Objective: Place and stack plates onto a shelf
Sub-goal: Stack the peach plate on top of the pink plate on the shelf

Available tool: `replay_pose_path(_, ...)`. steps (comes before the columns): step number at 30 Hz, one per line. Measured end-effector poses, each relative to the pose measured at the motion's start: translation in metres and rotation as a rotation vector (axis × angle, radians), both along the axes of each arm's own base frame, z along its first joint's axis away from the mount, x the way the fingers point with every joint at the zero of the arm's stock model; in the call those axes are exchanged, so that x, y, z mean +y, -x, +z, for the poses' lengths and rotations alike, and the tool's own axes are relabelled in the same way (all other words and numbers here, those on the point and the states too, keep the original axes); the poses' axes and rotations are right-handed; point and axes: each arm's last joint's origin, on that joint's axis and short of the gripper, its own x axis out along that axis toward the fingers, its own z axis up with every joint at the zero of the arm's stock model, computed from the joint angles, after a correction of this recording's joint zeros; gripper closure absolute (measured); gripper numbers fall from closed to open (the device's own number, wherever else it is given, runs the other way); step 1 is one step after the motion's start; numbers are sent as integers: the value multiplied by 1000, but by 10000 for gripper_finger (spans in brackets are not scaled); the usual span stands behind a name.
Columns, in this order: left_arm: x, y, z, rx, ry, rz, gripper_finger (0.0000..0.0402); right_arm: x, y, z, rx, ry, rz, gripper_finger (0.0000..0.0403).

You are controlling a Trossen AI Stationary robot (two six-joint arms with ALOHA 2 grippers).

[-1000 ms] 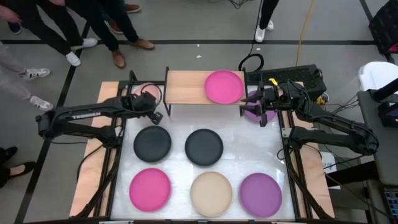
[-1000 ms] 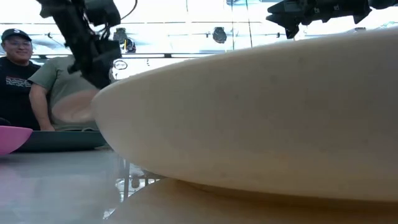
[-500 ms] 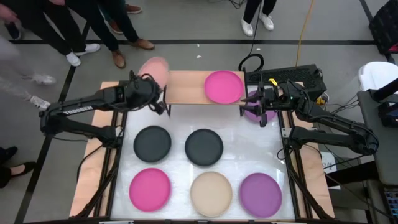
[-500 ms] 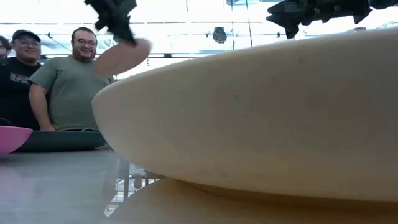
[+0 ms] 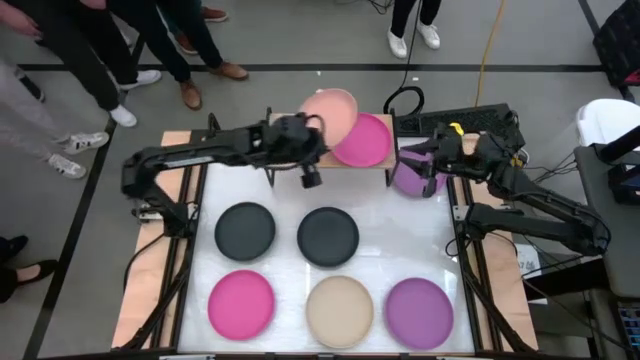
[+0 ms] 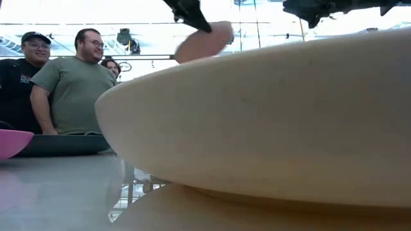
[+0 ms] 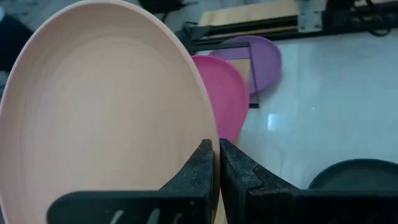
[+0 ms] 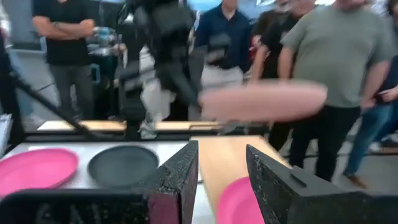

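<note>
The pale pink round matte plate point(image 5: 330, 112) rides above the small light-wood shelf on thin black legs point(image 5: 300, 140), its rim pinched tight in the left gripper point(image 5: 305, 140) fingers, overlapping the round magenta plate point(image 5: 362, 140) already lying on the shelf. To land it well, I reckon the arm should centre pink over magenta, level it out, and lower gently before letting go, so it doesn't slide off. The right gripper point(image 5: 435, 165) waits beside the shelf's end, above a round purple plate point(image 5: 410, 178), fingers partly spread and holding nothing.
</note>
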Motion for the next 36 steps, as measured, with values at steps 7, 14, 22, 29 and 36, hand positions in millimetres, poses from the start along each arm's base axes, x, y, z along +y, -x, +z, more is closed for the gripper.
replay_pose_path(7,23,-42,-30,86,-16,-100,392,9,17,7,-52,36,-3,287)
replay_pose_path(14,36,-62,-56,154,-76,-155,392,12,23,5,-27,23,-3,287)
replay_pose_path(22,36,-69,-63,179,-168,-239,392,12,22,3,-10,17,-3,287)
replay_pose_path(29,34,-71,-63,165,-165,-332,382,12,22,3,-11,17,-4,287)
replay_pose_path(36,36,-70,-63,164,-169,-336,357,12,22,3,-12,10,-2,287)
